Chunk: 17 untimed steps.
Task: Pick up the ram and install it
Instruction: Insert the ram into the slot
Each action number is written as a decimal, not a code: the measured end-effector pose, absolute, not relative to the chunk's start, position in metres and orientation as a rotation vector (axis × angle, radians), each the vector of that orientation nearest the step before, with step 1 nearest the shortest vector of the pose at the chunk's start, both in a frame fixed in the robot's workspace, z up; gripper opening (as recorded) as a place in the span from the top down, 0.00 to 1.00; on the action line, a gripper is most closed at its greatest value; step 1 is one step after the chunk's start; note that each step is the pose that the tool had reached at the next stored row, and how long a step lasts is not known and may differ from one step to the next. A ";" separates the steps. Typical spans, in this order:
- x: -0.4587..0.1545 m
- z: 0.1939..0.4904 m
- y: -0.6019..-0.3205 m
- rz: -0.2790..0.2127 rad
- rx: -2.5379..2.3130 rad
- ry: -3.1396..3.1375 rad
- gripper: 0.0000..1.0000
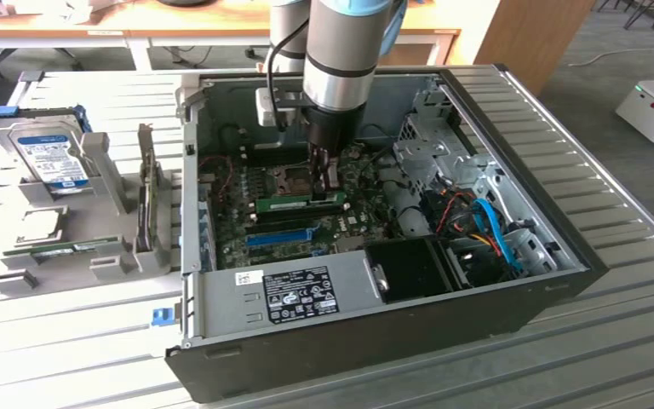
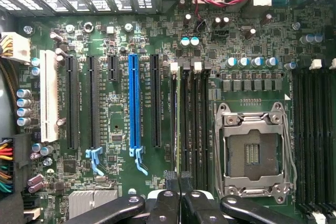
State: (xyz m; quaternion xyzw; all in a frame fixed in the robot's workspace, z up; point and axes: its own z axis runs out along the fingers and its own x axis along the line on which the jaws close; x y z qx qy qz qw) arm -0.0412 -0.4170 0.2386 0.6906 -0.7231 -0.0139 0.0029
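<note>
Computer case point(image 1: 418, 332) lying open on the slatted table point(image 1: 622, 324), motherboard point(image 2: 118, 129) facing up, with my arm reaching down inside. Hazards, as I judge them: I bear on the stick off-centre, so a push could seat one end alone and leave it tilted in the memory slots point(image 2: 191, 124). A slip off so thin an edge could also send my fingers onto the open processor socket point(image 2: 252, 153) alongside. The ram point(image 1: 293, 203) stands on edge near the middle of the motherboard, between that socket and the blue slot point(image 2: 134, 100). My gripper point(image 2: 179, 179) is directly above it, jaws drawn together, at its end toward the exterior view's right. Whether they pinch the ram's top edge or merely rest on it I cannot tell.
</note>
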 end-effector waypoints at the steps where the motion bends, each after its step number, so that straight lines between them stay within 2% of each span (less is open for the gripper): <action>1: -0.041 0.238 -0.417 -0.044 2.166 -2.267 0.88; 17: -0.041 0.236 -0.417 -0.042 2.185 -2.247 0.88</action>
